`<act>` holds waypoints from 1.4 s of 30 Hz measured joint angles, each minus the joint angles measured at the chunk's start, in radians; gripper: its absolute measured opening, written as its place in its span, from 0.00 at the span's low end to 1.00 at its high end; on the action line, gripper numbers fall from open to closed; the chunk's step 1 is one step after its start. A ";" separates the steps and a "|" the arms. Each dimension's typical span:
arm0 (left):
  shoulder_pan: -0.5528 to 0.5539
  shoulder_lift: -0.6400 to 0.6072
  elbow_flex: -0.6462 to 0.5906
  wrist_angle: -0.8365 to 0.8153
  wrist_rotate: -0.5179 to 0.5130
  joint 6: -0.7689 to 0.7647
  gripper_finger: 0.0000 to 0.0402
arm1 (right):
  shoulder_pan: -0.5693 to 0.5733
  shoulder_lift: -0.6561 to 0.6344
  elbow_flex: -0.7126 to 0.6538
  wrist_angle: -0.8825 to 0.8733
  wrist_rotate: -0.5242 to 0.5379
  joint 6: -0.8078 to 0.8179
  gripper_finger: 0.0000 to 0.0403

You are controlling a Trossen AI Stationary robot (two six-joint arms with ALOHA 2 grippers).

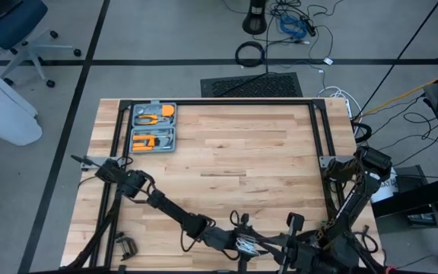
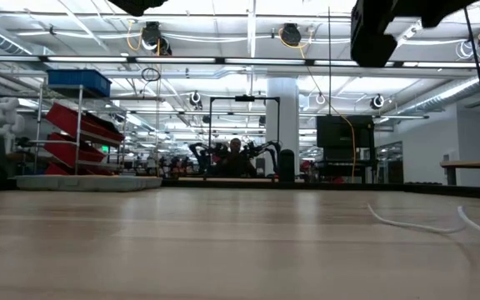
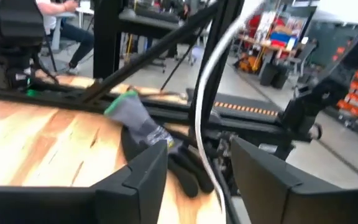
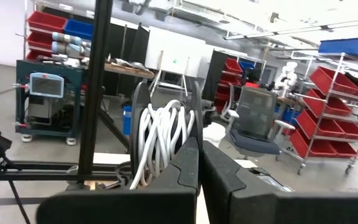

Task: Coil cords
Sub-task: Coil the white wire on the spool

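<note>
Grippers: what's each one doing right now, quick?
Left end effector: open, white cord running between its fingers.
Right end effector: shut, with the coiled cord just beyond it; hold unclear.

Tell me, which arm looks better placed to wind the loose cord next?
Probably left. The left tool is open around the loose thin white cord, free to guide it. The right tool looks shut on the wound bundle, holding it.

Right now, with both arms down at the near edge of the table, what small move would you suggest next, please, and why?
Probably wind on one more loop: the right gripper is shut on the coiled white cord, while a loose strand runs between the left gripper's open fingers and more trails on the table.
</note>
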 joint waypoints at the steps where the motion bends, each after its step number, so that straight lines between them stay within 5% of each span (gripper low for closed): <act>1: 0.002 0.000 0.000 0.016 0.001 0.000 0.47 | -0.002 0.000 0.000 0.000 0.000 0.004 0.00; 12: 0.006 0.000 0.000 0.059 0.001 0.010 0.46 | -0.019 0.000 0.000 -0.021 -0.022 0.033 0.00; 25: 0.007 0.000 0.000 0.068 0.007 0.054 0.03 | -0.019 0.000 0.000 -0.052 -0.018 0.061 0.00; 34: -0.002 -0.010 0.000 0.055 -0.048 0.061 0.01 | -0.014 0.000 0.000 -0.066 -0.016 0.081 0.00; 42: -0.062 -0.125 0.000 -0.319 -0.280 0.060 0.00 | 0.035 0.000 0.000 -0.091 -0.015 0.113 0.00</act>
